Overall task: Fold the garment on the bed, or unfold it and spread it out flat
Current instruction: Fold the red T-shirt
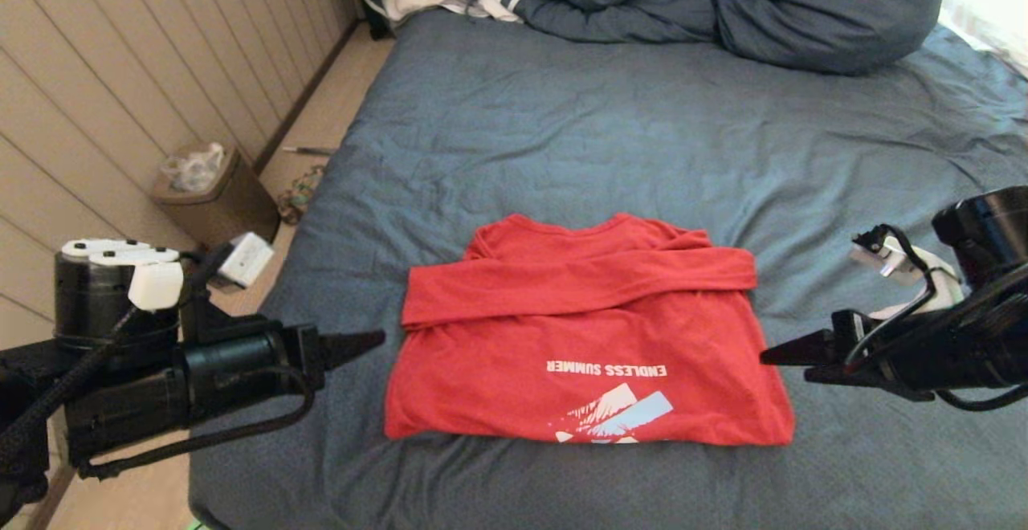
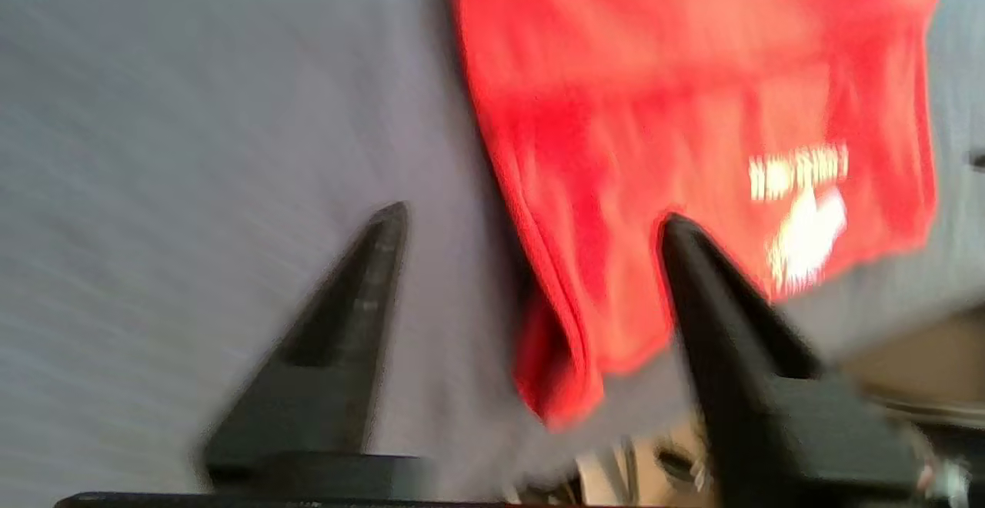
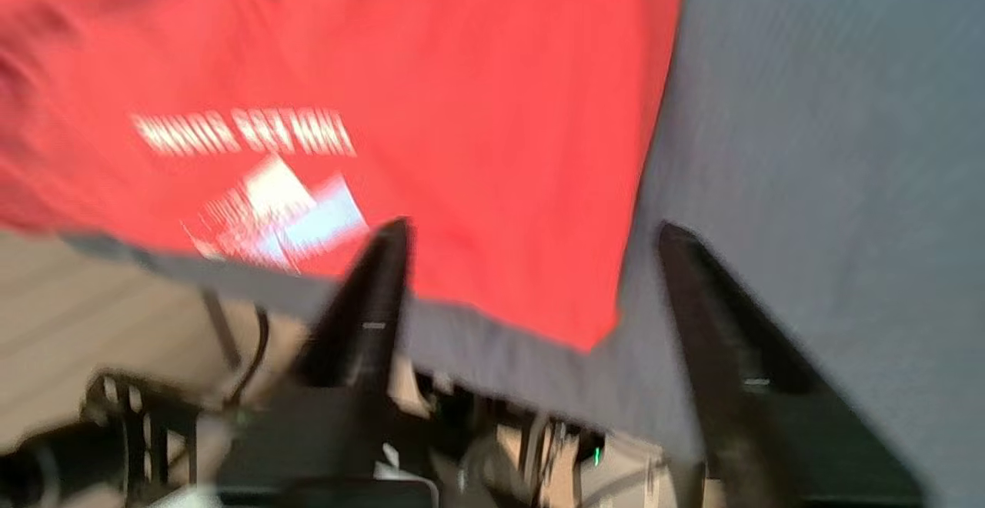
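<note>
The garment point(image 1: 586, 329) is a red T-shirt lying folded on the slate-blue bed point(image 1: 602, 136), sleeves crossed over its upper part, white lettering and a white and light-blue graphic face up near its front edge. My left gripper point(image 1: 377, 340) hovers just off the shirt's left side, open and holding nothing. In the left wrist view the garment point(image 2: 692, 108) lies beyond the left gripper point(image 2: 531, 215). My right gripper point(image 1: 767, 356) hangs off the shirt's right side, also open and empty. The right wrist view shows the garment point(image 3: 462, 108) past the right gripper point(image 3: 531, 227).
A bunched dark-blue duvet point(image 1: 723, 0) lies across the far end of the bed. A brown bin point(image 1: 213, 193) stands on the floor to the left, beside the panelled wall. The bed's front edge runs just below the shirt.
</note>
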`<state>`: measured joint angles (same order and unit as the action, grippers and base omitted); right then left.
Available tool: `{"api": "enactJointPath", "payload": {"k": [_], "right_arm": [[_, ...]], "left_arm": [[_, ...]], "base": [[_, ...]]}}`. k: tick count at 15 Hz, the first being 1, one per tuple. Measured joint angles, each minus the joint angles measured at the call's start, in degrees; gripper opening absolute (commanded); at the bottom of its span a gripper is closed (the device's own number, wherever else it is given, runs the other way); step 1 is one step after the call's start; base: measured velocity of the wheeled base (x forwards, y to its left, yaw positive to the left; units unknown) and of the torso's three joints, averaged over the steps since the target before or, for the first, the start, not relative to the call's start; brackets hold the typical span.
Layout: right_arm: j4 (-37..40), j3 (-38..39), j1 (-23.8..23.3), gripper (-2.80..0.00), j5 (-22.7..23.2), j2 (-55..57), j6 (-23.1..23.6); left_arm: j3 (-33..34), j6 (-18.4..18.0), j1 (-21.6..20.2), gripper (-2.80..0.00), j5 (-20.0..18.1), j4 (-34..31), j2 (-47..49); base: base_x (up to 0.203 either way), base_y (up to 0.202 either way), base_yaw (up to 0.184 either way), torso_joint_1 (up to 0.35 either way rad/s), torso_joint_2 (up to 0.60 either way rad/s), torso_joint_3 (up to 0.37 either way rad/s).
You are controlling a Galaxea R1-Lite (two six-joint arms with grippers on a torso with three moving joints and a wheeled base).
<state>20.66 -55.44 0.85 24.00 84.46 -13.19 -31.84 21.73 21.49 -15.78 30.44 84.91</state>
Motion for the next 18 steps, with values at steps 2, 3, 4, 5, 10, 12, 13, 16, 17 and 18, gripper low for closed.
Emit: {"api": "enactJointPath", "payload": {"k": [2, 3, 4, 5, 10, 12, 13, 16, 17, 18], "right_arm": [[0.0, -3.4, -0.4, -2.8, 0.0, -0.2, 0.0], [0.0, -5.1, -0.4, -2.8, 0.0, -0.1, 0.1], [0.0, -6.7, -0.2, -2.8, 0.0, 0.1, 0.1], [0.0, -8.5, -0.1, -2.8, 0.0, 0.6, 0.2], [0.1, -18.3, 0.1, -2.8, 0.0, 7.3, 0.1], [0.1, -20.9, 0.1, -2.8, 0.1, 10.4, 0.1], [0.1, -21.6, 0.1, -2.8, 0.4, 11.6, 0.1], [0.0, -22.1, 0.1, -2.8, 1.7, 13.6, 0.2], [0.0, -22.0, 0.1, -2.8, 1.7, 13.8, 0.2], [0.1, -21.9, 0.1, -2.8, 1.7, 13.9, 0.1]], "left_arm": [[-4.3, -1.0, -1.1, -2.8, 0.0, -3.7, -0.1], [-7.1, -1.5, -0.7, -2.8, 0.0, -6.7, 0.1], [-10.1, -1.7, 0.2, -2.8, 0.1, -9.5, 0.6], [-13.1, -1.9, 1.7, -2.8, 0.2, -12.2, 1.3], [-19.0, -2.2, 11.5, -2.8, 0.7, -18.2, 8.0], [-20.3, -3.1, 13.3, -2.8, 2.2, -18.1, 11.4], [-21.3, -3.7, 14.5, -2.8, 3.2, -17.9, 13.0], [-23.5, -4.9, 17.0, -2.8, 4.9, -17.8, 16.4], [-23.9, -5.3, 17.2, -2.8, 5.5, -17.7, 17.4], [-24.1, -5.6, 17.3, -2.8, 6.4, -17.2, 18.6]], "base": [[0.0, 0.0, 0.0, 0.0, 0.0, 0.0], [0.0, 0.0, 0.0, 0.0, 0.0, 0.0], [0.0, 0.0, 0.0, 0.0, 0.0, 0.0], [0.0, 0.0, 0.0, 0.0, 0.0, 0.0], [0.0, 0.0, 0.0, 0.0, 0.0, 0.0], [0.0, 0.0, 0.0, 0.0, 0.0, 0.0], [0.0, 0.0, 0.0, 0.0, 0.0, 0.0], [0.0, 0.0, 0.0, 0.0, 0.0, 0.0], [0.0, 0.0, 0.0, 0.0, 0.0, 0.0], [0.0, 0.0, 0.0, 0.0, 0.0, 0.0]]}}
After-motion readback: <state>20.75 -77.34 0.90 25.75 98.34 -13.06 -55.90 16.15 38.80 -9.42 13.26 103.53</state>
